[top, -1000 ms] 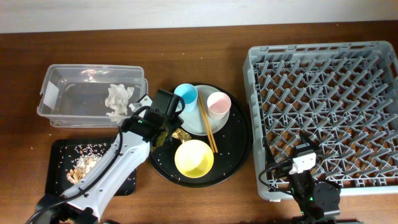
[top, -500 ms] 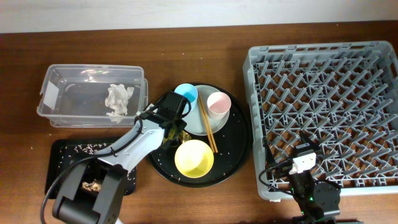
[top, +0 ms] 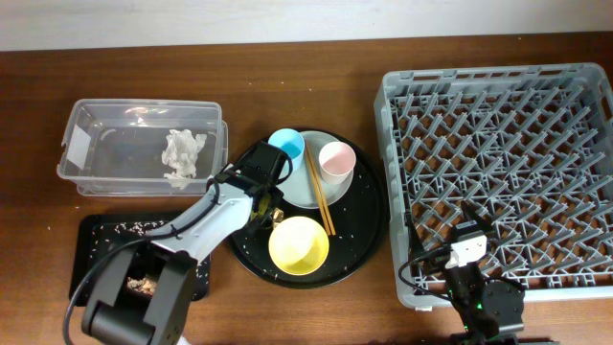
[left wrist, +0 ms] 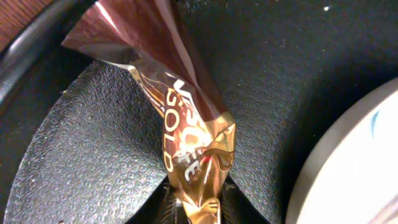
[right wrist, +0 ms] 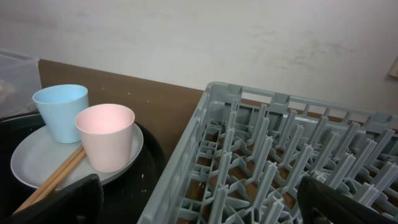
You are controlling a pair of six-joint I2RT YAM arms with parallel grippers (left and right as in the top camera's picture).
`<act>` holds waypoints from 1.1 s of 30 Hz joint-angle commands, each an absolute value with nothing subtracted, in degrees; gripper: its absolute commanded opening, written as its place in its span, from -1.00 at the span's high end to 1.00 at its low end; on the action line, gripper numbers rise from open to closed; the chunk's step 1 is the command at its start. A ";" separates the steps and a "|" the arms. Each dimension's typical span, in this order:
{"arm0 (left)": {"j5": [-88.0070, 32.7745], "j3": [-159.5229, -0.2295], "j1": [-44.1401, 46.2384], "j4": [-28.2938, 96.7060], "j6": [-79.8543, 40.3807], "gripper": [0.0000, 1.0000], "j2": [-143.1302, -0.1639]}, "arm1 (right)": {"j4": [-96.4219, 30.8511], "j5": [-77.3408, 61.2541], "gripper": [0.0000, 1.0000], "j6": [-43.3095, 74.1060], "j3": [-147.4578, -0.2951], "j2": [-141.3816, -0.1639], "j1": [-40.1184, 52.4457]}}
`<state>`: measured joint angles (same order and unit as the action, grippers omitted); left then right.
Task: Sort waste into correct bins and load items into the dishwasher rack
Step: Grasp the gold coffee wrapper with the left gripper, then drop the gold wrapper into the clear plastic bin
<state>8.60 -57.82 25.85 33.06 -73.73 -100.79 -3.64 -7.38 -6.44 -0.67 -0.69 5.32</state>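
My left gripper [left wrist: 198,208] is shut on the lower end of the shiny gold-brown wrapper [left wrist: 186,124], which lies on the round black tray; in the overhead view the gripper [top: 266,196] covers most of the wrapper. On the tray stand the white plate [top: 297,192] with the blue cup [top: 286,145], the pink cup [top: 335,159] and the chopsticks [top: 320,196], and the yellow bowl [top: 299,243]. The napkin [top: 182,153] lies in the clear tub [top: 115,153]. Food scraps [top: 142,285] lie in the small black tray [top: 96,240]. My right gripper [right wrist: 202,202] is open and empty over the front of the grey rack [top: 498,144].
The round black tray [top: 369,220] sits between the tub and the rack, its right rim close to the rack's left wall. White grains are scattered on it. The left arm lies across the small black tray's right side.
My left gripper has moved down onto the round tray and closed on the wrapper. The right arm has not moved.
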 commanded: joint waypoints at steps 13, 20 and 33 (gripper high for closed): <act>18.20 -57.28 13.98 26.37 -64.18 0.99 -76.55 | -3.86 -6.87 -0.97 -6.35 -0.32 -0.36 5.61; 17.76 -57.25 0.49 19.18 -64.16 0.87 -79.99 | -3.86 -6.87 -0.97 -6.35 -0.32 -0.36 5.61; 2.81 -57.36 -1.61 10.74 -36.62 -0.25 -76.95 | -3.88 -6.87 -0.97 -6.35 -0.32 -0.36 5.61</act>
